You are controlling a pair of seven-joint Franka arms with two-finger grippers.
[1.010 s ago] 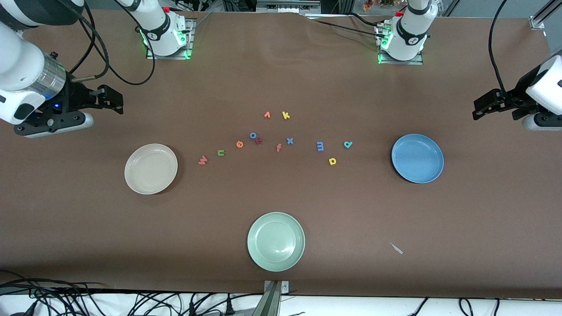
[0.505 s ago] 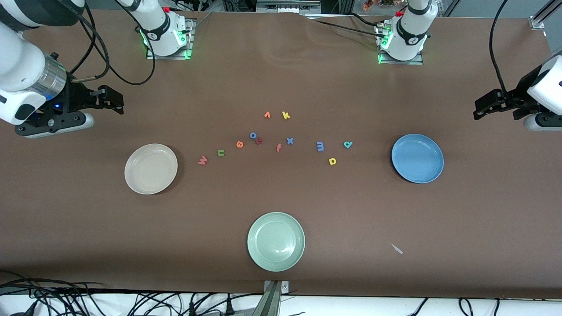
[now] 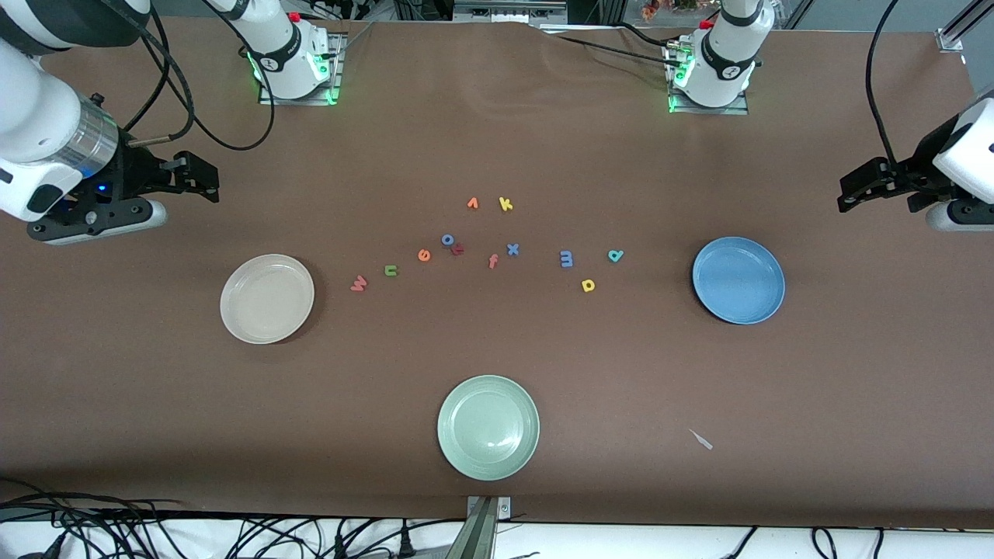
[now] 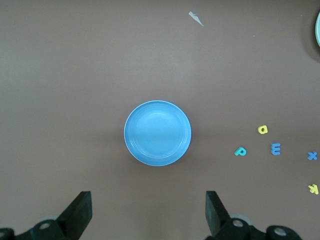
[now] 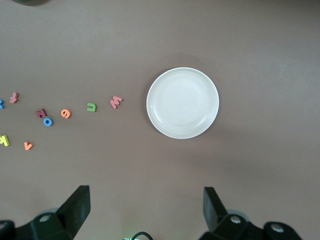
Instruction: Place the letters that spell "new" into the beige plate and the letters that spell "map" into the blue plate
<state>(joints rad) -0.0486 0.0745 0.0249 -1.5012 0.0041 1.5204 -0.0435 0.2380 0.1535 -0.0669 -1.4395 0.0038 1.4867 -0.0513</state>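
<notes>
Plates, 3: beige plate [image 3: 267, 299] centre-left of frame, blue plate [image 3: 738, 280] centre-right, pale green plate [image 3: 488, 427] bottom centre, all empty

Foam letters, 12, mid-frame on table: w [image 3: 358, 284], n [image 3: 390, 270], e [image 3: 424, 255]; m [image 3: 567, 258], d [image 3: 615, 255], p [image 3: 588, 286]; six others

Grippers, 2: left gripper [image 3: 870, 184] far right edge, right gripper [image 3: 190, 175] upper left, both spread, holding nothing

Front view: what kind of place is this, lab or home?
Most likely a robotics lab bench: two arm bases bolted to a brown-covered table, loose cables along its near edge, and a staged set of foam letters between plates.
</notes>
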